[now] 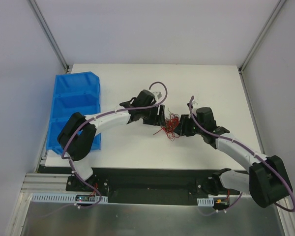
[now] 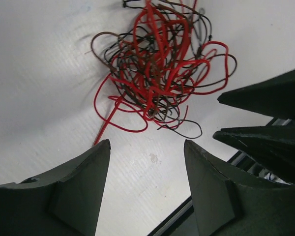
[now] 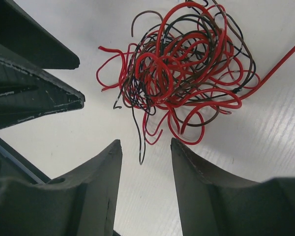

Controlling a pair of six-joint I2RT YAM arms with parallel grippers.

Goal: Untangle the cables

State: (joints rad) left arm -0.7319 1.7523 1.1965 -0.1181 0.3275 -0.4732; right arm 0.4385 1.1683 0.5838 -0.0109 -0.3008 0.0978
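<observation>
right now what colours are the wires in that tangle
The cables are red mixed with dark brown and black, clearest in the right wrist view.

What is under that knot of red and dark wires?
Only the white table shows through the loops of the wires. The dense middle of the knot hides the spot right beneath it.

Left claw (image 2: 146, 142) parted, right claw (image 3: 146, 141) parted, facing each other

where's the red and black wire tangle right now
Top view: the wire tangle lies near the white table's middle, between the left jaws and right jaws, right of the blue bins.
</observation>
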